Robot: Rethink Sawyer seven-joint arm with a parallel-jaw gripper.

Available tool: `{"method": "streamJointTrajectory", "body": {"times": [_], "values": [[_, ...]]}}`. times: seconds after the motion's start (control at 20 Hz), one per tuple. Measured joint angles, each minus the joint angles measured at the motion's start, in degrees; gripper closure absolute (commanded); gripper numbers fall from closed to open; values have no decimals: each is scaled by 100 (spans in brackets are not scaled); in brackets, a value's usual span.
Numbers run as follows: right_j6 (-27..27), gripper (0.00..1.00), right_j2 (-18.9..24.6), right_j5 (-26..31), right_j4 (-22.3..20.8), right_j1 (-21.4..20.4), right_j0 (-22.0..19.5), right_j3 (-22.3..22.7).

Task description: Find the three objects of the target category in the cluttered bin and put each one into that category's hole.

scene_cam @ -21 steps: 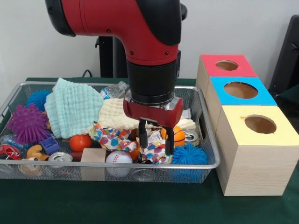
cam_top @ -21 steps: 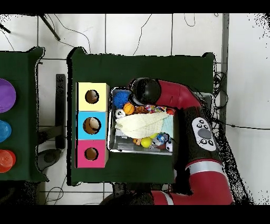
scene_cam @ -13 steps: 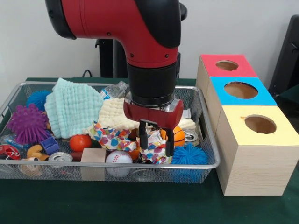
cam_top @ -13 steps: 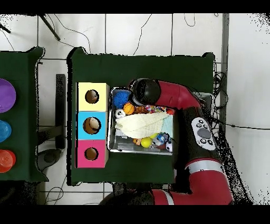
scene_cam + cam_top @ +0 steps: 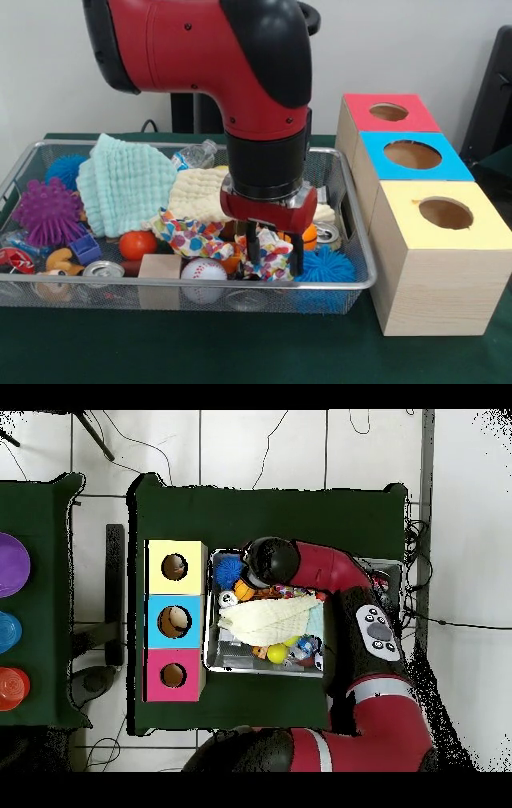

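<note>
Your gripper point(image 5: 274, 254) is down in the wire bin point(image 5: 352, 240), its fingers point(image 5: 253, 246) spread on either side of the polka-dot cloth point(image 5: 268, 256). An orange ball point(image 5: 307, 234) sits just behind it, a blue spiky ball point(image 5: 324, 266) just beside it toward the boxes point(image 5: 436, 264).

Illumination is bright, even and diffuse across both views, seemingly from above. Soft highlights lie on the glossy red and black robot arm point(image 5: 232, 56). Shadows are weak: a faint one beneath the silver wire-mesh bin point(image 5: 48, 148) on the dark green table cloth point(image 5: 240, 352). The pale wooden box with yellow, blue and red tops point(image 5: 436, 264) reads sharp. Bin contents appear slightly soft overhead.
</note>
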Motion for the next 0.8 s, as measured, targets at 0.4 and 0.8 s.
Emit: {"method": "streamJointTrajectory", "body": {"times": [0.4, 0.8], "values": [[0, 0, 115, 100, -1, 147, -34, -120], [0, 0, 240, 315, -1, 58, -117, -120]]}}
